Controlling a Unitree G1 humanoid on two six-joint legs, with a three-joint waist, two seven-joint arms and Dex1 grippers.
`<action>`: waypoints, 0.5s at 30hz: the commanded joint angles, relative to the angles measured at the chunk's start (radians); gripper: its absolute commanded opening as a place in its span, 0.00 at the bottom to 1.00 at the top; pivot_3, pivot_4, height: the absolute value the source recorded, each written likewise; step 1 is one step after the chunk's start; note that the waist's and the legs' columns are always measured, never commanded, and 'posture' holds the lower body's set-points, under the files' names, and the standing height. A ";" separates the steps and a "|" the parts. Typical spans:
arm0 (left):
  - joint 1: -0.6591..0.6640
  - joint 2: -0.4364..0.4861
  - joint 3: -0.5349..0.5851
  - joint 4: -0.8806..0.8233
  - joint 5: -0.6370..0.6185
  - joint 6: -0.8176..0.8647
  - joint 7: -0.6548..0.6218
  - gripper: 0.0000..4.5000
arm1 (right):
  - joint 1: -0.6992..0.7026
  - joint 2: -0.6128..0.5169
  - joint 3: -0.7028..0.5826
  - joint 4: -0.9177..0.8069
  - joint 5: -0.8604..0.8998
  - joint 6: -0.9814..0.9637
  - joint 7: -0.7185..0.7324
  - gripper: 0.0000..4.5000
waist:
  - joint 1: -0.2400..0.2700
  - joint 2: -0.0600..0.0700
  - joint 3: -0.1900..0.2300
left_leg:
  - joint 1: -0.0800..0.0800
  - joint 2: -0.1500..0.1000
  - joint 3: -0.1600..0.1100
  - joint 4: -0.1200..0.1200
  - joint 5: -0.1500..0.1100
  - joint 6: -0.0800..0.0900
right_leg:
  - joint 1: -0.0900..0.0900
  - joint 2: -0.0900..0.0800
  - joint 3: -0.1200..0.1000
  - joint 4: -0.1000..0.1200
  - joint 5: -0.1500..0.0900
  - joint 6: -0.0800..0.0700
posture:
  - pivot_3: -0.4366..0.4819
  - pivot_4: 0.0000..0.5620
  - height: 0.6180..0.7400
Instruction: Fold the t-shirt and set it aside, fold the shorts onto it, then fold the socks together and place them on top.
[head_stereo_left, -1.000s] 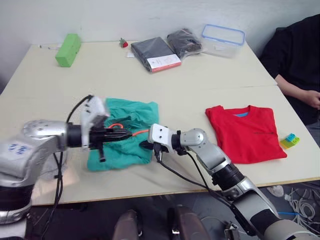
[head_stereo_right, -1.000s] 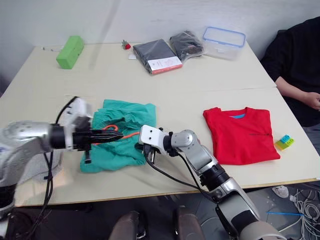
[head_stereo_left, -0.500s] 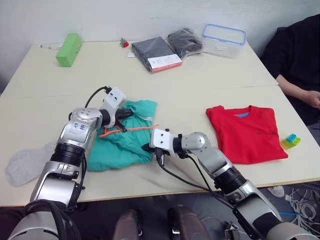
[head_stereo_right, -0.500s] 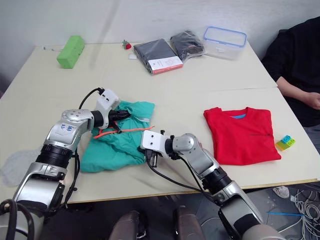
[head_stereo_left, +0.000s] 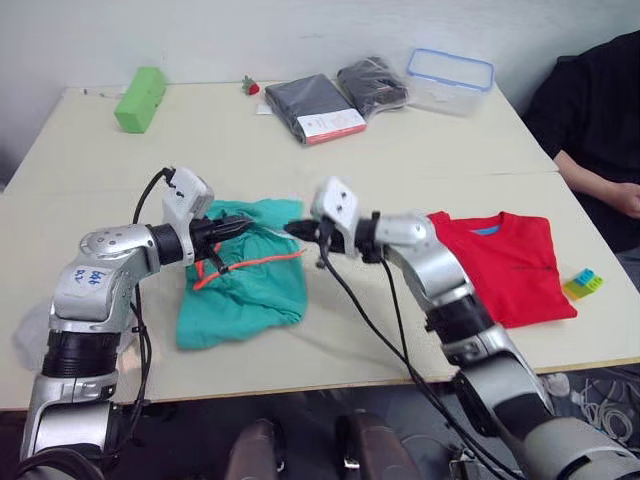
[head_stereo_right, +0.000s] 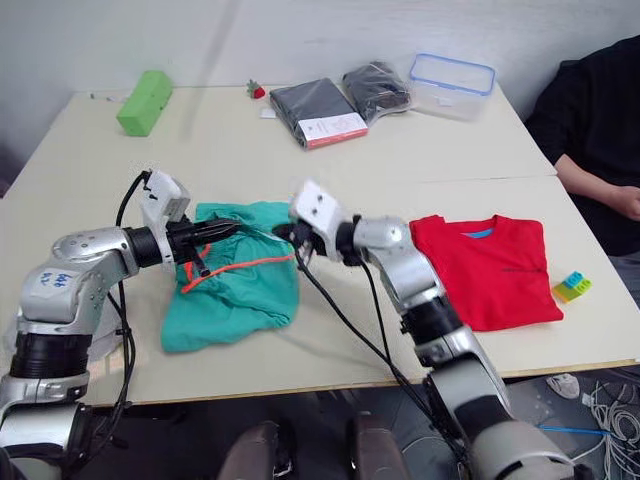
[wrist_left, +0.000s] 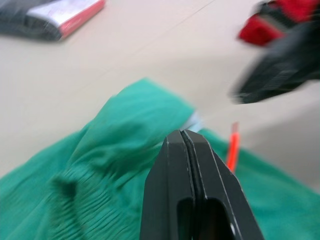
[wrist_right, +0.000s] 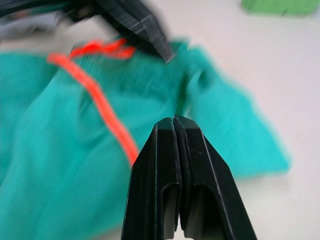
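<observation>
1. The shorts (head_stereo_left: 243, 270) lie crumpled on the near half of the table (head_stereo_left: 420, 130), orange drawstring (head_stereo_left: 250, 264) trailing across the front, waistband end towards the far side. The t-shirt (head_stereo_left: 505, 262) sits already folded to the robot's right, well apart from them; a grey sock (head_stereo_left: 30, 330) peeks out at the near left edge.

2. The step in hand looks like folding the shorts. To do it well, I'd say both far corners want pulling apart until the cloth is taut and flat, drawstring tucked inside, before any fold; otherwise the bunching gets folded in.

3. The left gripper (head_stereo_left: 243, 226) is over the far left part of the shorts, fingers pressed together. Whether cloth is pinched between them I can't make out.

4. The right gripper (head_stereo_left: 297, 229) hovers at the far right corner of the shorts, fingers likewise clenched, tips nearly meeting the left's.

5. Both forearms reach inward from the sides, roughly level, wrists facing each other above the waistband.

6. Far side: lime block (head_stereo_left: 138, 98), dark packaged garments (head_stereo_left: 315, 106), a clear container (head_stereo_left: 449, 78). A seated person (head_stereo_left: 600, 130) is on the right.
</observation>
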 joint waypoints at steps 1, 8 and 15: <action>0.025 0.003 -0.049 -0.014 0.062 0.009 0.056 0.00 | -0.080 0.066 0.018 0.220 -0.068 -0.109 -0.100 0.01 | -0.001 0.000 0.000 | 0.000 0.000 0.000 0.000 0.000 0.000 | 0.000 0.000 0.000 0.000 0.000 0.000 | 0.48 0.27 1.00; 0.152 0.045 -0.076 0.007 0.161 0.047 0.135 0.00 | -0.212 0.151 0.025 0.592 -0.187 -0.249 -0.317 0.01 | -0.018 0.000 0.000 | -0.002 0.000 0.001 -0.001 0.000 0.001 | -0.003 0.000 0.002 0.000 0.000 0.000 | 0.48 0.27 1.00; 0.289 0.044 -0.047 -0.061 0.159 0.049 0.162 0.00 | -0.257 0.150 -0.040 0.735 -0.179 -0.273 -0.393 0.01 | -0.030 0.000 0.000 | -0.001 0.000 0.001 -0.002 0.000 0.000 | -0.004 0.000 0.002 0.003 -0.001 -0.001 | 0.48 0.27 1.00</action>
